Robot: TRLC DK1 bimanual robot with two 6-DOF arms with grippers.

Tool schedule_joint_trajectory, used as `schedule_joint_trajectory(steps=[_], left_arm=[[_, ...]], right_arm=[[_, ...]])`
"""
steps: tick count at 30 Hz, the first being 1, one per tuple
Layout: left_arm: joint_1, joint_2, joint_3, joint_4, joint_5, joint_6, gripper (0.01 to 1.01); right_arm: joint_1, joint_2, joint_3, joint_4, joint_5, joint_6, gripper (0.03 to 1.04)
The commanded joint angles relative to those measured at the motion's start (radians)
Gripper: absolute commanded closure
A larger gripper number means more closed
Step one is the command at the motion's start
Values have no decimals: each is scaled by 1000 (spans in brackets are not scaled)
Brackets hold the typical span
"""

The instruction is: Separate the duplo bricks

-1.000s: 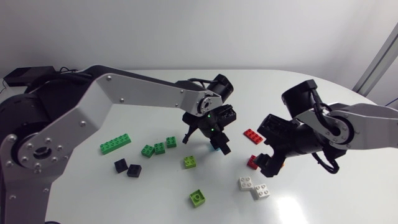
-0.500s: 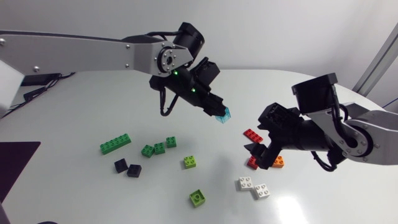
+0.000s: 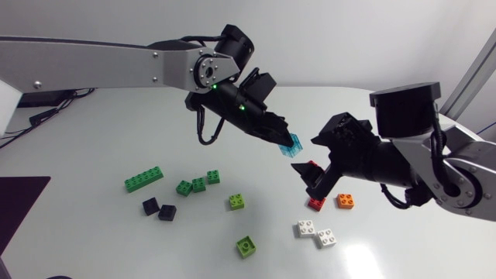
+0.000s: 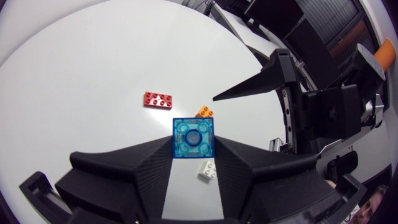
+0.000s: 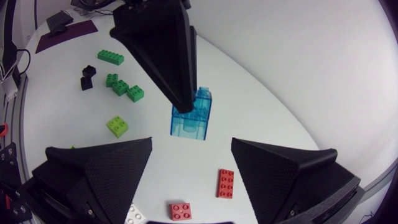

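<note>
Head view: two black bricks [image 3: 150,206], two white bricks [image 3: 307,228]; one blue stack [image 3: 292,147]

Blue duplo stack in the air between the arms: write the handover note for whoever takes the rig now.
Left gripper: shut on the blue stack, held above the table; it looks two bricks tall.
Right gripper: open, the stack just ahead of it, untouched.
Single on the table: orange brick, red brick, red plate, lime brick, second lime brick.
Left to do: pull the blue stack apart; green trio, black pair and white pair lie loose side by side.
</note>
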Motion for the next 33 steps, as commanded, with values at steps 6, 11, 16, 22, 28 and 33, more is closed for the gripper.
schedule_joint_trajectory(steps=[6,11,16,22,28,33], left_arm=[[3,-38,-34,4,39,-40,698],[6,-55,-41,17,47,-50,698],[9,-67,-54,23,50,-50,698],[7,-90,-77,23,55,-50,698],[6,-107,-95,23,56,-50,700],[4,-107,-101,23,64,-50,700]], right_arm=[[64,3,-13,67,66,42,251],[61,20,-18,82,69,47,279],[61,40,-21,93,75,47,279],[58,51,-18,107,77,48,348],[57,42,-20,107,77,55,487],[57,32,-29,110,77,55,805]])
